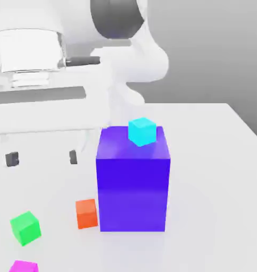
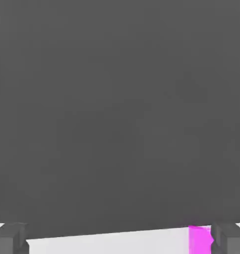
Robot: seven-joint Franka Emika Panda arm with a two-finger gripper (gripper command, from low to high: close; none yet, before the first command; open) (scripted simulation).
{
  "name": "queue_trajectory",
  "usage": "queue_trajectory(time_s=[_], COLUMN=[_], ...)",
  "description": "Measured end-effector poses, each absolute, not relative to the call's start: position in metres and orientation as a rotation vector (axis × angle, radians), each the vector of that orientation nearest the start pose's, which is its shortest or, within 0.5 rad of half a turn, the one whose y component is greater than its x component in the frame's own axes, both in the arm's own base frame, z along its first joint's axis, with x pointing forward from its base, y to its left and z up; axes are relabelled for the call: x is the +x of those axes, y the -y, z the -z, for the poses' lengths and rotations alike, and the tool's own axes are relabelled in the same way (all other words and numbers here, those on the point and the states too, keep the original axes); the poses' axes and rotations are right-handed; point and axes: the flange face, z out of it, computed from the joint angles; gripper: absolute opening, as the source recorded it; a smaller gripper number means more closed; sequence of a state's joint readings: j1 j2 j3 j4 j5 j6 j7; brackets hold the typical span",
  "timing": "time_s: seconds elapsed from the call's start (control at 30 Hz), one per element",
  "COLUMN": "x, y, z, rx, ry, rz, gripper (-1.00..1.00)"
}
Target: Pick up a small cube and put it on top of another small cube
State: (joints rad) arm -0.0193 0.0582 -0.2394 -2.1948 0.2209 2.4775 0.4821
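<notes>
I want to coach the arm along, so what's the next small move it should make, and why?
Probably a small shift of the open pincer toward the green cube, staying high for now. The pincer holds nothing and hangs above the table, while the green cube sits apart from the orange one, which likely leaves room for a grasp.

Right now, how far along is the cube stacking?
No small-on-small stack is visible: the cyan cube sits on the big blue block, while the green cube and orange-red cube stand apart on the table. The jaws are open, holding nothing. Picking and stacking remain.
</notes>
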Motion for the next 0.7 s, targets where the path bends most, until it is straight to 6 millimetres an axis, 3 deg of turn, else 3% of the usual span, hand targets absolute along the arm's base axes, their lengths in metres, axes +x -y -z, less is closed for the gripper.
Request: queue_trajectory(time_s=[0.17,0.37,0.5,0.53,0.7], x=[0.545,0.529,0.527,0.526,0.526], y=[0.172,0.21,0.215,0.215,0.215], z=[-0.299,-0.202,-0.139,-0.13,-0.13], rx=[-2.722,-2.791,-2.801,-2.801,-2.8], ry=[-1.341,-1.414,-1.422,-1.423,-1.423], rz=[0.176,0.022,0.002,0.001,0.0], gripper=[0.0,0.0,0.0,-1.0,-1.0])
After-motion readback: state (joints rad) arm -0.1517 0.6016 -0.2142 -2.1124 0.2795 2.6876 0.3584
